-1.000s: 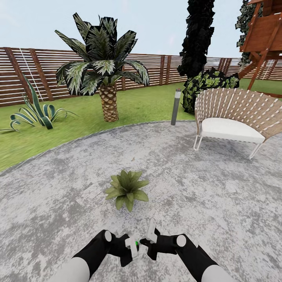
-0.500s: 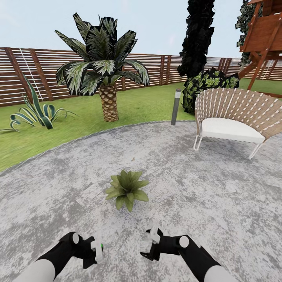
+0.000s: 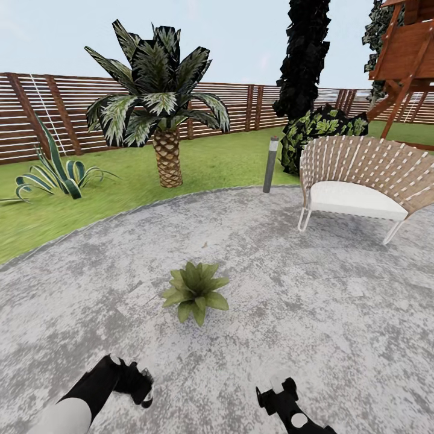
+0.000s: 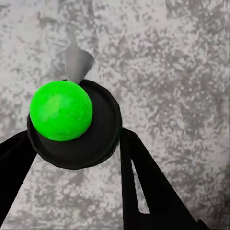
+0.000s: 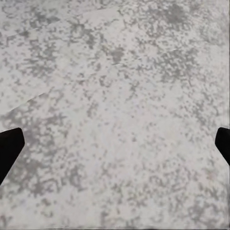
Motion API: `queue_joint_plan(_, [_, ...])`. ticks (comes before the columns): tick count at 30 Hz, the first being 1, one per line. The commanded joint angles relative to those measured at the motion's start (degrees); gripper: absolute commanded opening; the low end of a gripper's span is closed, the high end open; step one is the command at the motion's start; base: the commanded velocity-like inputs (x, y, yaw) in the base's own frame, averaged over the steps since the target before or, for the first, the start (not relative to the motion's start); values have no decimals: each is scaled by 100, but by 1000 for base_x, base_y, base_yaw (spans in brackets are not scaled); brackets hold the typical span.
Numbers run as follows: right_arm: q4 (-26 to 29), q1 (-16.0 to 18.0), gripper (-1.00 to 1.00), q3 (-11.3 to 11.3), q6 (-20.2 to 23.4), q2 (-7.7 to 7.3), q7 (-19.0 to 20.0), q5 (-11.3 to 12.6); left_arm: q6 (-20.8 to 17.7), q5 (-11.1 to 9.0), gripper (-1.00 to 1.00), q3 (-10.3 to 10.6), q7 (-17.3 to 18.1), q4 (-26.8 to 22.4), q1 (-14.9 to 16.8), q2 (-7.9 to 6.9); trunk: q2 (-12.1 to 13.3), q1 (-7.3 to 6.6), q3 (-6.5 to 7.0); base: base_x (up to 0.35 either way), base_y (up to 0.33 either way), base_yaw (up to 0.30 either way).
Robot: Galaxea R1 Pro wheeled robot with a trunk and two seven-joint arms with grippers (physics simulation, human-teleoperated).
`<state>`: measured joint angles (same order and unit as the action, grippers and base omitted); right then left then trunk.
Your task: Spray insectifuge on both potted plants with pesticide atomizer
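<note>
Left gripper [image 4: 79, 158]: jaws pinching a black, green-topped object (presumably the atomizer). Right gripper [image 5: 115, 143]: jaws spread, nothing between. Potted plant [image 3: 194, 290]: ahead of both. Advice: aim nozzle squarely over leaves.

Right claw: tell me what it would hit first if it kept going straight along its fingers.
Probably the stone patio: the right wrist view looks along the fingers at bare mottled stone, with nothing in between. How far off it lies is unclear.
</note>
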<state>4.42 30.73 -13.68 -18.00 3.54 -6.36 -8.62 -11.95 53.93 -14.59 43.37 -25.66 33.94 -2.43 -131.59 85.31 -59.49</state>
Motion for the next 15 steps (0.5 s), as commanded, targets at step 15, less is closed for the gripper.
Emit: queue_joint_plan(15, [-90,-267,100,-5,-10,-75,-391,71,-2325,97,-100,70,791,-52,774,388,-2,-1,-5,0,0,0])
